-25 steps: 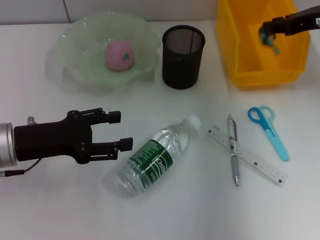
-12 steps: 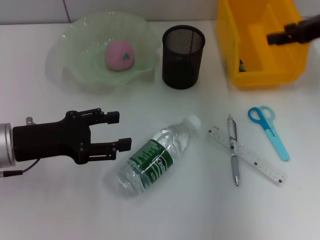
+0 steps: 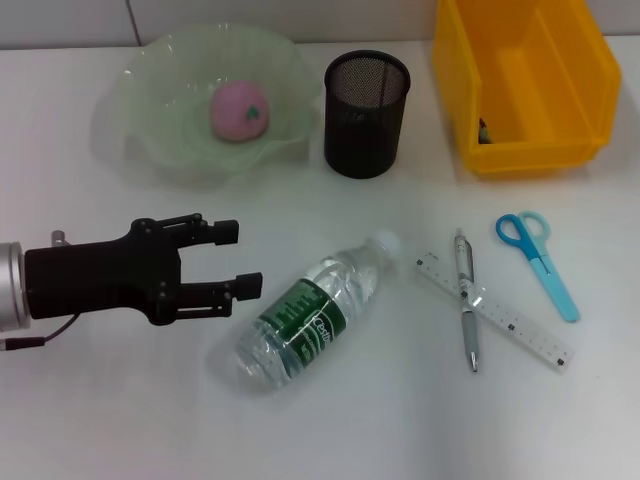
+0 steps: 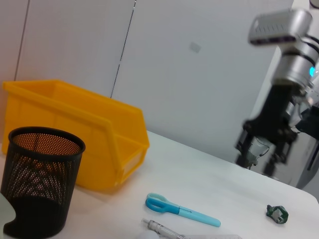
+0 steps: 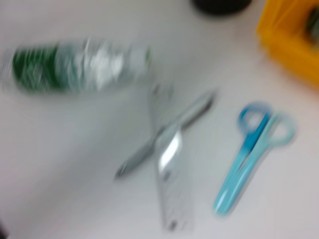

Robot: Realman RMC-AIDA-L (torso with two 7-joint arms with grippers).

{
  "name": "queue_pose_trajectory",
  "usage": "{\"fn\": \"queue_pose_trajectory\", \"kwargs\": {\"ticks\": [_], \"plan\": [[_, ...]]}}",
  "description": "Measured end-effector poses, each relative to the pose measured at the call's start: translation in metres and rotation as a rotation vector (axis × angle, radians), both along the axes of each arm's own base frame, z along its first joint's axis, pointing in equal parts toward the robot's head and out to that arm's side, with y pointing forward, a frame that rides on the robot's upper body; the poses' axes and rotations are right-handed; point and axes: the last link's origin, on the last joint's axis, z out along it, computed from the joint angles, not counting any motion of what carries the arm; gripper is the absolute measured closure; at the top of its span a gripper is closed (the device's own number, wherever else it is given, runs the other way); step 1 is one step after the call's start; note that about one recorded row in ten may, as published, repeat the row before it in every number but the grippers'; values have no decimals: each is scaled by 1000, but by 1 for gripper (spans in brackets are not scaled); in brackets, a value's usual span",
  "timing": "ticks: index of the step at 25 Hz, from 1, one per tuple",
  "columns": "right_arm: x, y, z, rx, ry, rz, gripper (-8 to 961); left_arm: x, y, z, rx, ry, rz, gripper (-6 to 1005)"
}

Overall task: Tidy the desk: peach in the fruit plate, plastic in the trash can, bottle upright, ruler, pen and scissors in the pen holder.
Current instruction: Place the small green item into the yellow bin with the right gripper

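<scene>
lower left of the head view: left gripper (image 3: pixel 243 258), black, fingers spread, grasping nothing, just beside the clear plastic bottle (image 3: pixel 312 310) lying flat mid-frame. right gripper (image 4: pixel 264 158) seen only at the right of the left wrist view, fingers impossible to read. pink peach (image 3: pixel 238 110) in the wavy green glass plate (image 3: pixel 150 75) upper left; black mesh pen holder (image 3: pixel 366 112) alongside. pen (image 3: pixel 467 310) crossing ruler (image 3: pixel 495 311), blue scissors (image 3: pixel 539 263) right. plastic scrap (image 3: pixel 483 131) barely visible in the yellow bin (image 3: pixel 560 60).

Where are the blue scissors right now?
In the head view the scissors lie flat on the robot's right side of the table, beside the ruler and pen, in front of the yellow bin.
</scene>
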Motion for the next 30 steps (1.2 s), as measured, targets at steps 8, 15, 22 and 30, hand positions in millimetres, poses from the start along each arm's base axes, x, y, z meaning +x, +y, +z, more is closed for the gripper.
{"fn": "queue_pose_trajectory", "kwargs": {"ticks": [8,15,22,30], "plan": [[25,-28,-24,-97,-89,-59,290,5,5,0,0,3,-18,248],[37,-34,-24,-109,-193,-111,291,7,7,-1,-1,4,-25,251],[41,-36,-25,-121,-240,-117,291,7,7,-1,0,4,-24,255],[47,-39,-27,-125,-258,-128,290,7,6,-2,-2,2,-22,258]]}}
